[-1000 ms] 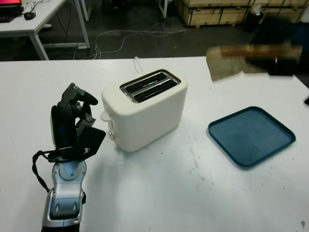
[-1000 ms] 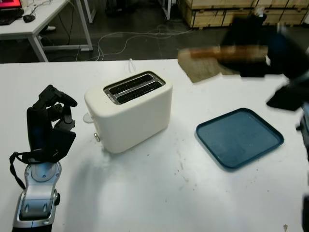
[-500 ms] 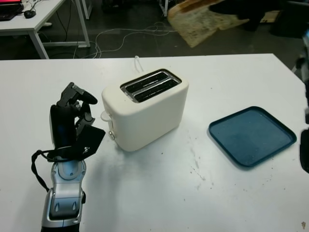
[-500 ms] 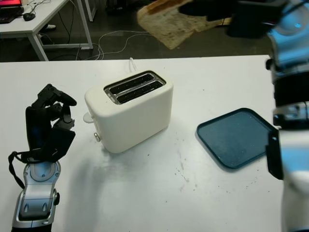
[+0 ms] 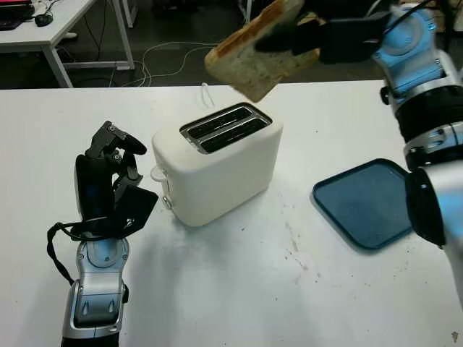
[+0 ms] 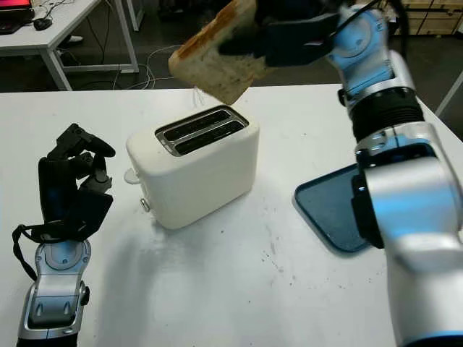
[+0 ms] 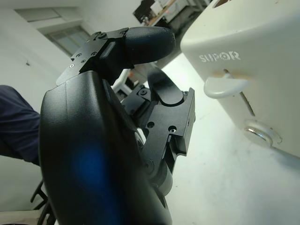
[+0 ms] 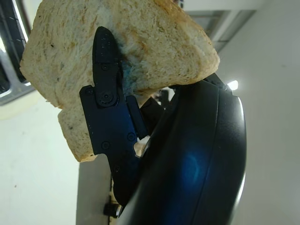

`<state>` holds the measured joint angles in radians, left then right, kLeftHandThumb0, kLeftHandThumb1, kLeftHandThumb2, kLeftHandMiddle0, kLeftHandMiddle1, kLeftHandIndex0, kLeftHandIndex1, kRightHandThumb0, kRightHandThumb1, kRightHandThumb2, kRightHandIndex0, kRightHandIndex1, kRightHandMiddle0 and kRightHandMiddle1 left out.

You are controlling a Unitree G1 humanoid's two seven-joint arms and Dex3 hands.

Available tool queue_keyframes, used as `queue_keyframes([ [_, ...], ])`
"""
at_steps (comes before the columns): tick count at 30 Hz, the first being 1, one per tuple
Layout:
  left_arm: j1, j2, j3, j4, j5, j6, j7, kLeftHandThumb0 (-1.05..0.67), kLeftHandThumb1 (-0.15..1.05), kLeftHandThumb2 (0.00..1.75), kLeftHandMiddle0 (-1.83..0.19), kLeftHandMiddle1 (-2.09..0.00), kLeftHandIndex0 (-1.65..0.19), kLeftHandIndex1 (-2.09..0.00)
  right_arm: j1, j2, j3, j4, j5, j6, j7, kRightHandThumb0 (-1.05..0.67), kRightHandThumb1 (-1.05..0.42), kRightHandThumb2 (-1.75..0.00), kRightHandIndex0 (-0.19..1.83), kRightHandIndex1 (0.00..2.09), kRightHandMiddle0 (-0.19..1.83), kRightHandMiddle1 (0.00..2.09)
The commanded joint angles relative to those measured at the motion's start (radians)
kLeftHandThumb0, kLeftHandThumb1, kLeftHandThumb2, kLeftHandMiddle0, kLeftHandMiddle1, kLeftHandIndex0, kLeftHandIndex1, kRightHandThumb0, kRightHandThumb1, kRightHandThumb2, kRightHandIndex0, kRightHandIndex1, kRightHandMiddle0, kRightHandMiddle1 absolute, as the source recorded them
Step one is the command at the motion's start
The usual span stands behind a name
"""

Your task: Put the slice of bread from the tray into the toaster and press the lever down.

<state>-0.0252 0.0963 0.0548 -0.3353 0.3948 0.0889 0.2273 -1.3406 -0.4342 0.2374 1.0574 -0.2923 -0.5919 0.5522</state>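
On the white table (image 5: 239,289) we saw the flat, dark blue plastic tray (image 5: 362,206) with its raised rim holding nothing, and both slots of the cream-white, rounded two-slot toaster (image 5: 217,170) likewise unfilled, their metal guides bare. Above the toaster, our right hand (image 5: 307,36) pinched the browned, grainy slice of bread (image 5: 253,47) between its black fingers (image 8: 110,108), the slice tilted, its crust uppermost and its lowest corner just over the slots without touching them. Half a second earlier the slice had been farther back and to the right, beyond the table's far edge; it had since come forward and lower. Beside the toaster's lever end, our left hand (image 5: 112,173) stood upright with fingers curled, gripping nothing, as it had before. The white lever tab (image 7: 225,85) was smooth and up.
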Motion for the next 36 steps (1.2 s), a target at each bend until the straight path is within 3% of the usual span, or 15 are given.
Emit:
queue_keyframes([
  [1, -0.015, 0.006, -0.003, -0.008, 0.008, 0.004, -0.007, 0.1, 0.9, 0.75, -0.97, -1.75, -0.55, -1.75, -0.029, 0.005, 0.011, -0.003, -0.017, -0.011, 0.003, -0.5, -0.92, -0.44, 1.09, 1.75, 0.83, 1.75],
  [18, -0.018, -0.002, -0.008, -0.002, -0.001, 0.004, -0.006, 0.11, 0.91, 0.75, -0.99, -1.75, -0.56, -1.75, -0.017, -0.002, 0.106, -0.026, -0.142, -0.019, 0.005, -0.48, -0.92, -0.44, 1.08, 1.75, 0.8, 1.75],
  [36, -0.014, -0.003, -0.007, 0.004, -0.006, -0.006, -0.002, 0.1, 0.91, 0.76, -1.0, -1.75, -0.55, -1.75, -0.017, -0.008, 0.185, 0.013, -0.231, -0.141, -0.013, -0.5, -0.92, -0.4, 1.13, 1.75, 0.87, 1.75],
])
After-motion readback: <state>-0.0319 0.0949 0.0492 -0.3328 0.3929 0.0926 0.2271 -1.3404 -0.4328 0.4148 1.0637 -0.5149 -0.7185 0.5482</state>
